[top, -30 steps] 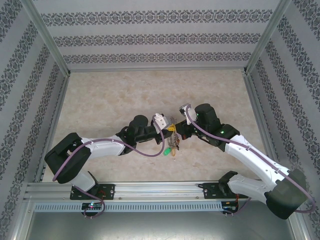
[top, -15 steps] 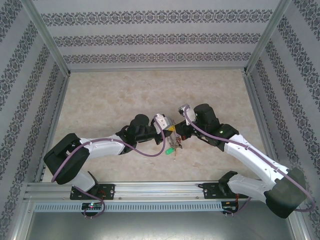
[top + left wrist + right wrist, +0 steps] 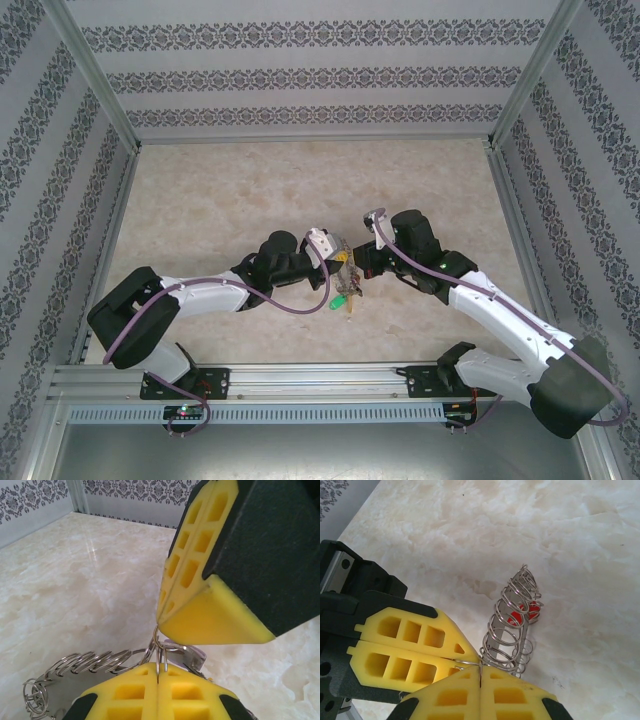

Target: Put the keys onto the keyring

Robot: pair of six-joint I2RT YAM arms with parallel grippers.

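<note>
From above, most of the keyring [image 3: 346, 274] is lost in the narrow spot where the two arms meet over the near middle of the desk [image 3: 230, 210]. A little tangle of metal shows there, held up off the marble. A green key [image 3: 339, 298] dangles below it, and whatever else hangs beside that is too small to tell. The left tool [image 3: 158, 682] has its yellow fingers pressed together on one thin wire loop of the ring. Its own pads cut off the ring's flat body, so what shows is a fringe of silvery loops fanning out to the left. The right tool [image 3: 480, 682] is likewise closed, pinching a wire at the very tips, and the other tool's fingers come in just beside them, almost touching. Seen from the right wrist, the ring stands on edge, its coils stacked like a spring. A red key [image 3: 526, 611] sits half hidden behind the coils, and its blade cannot be made out.
</note>
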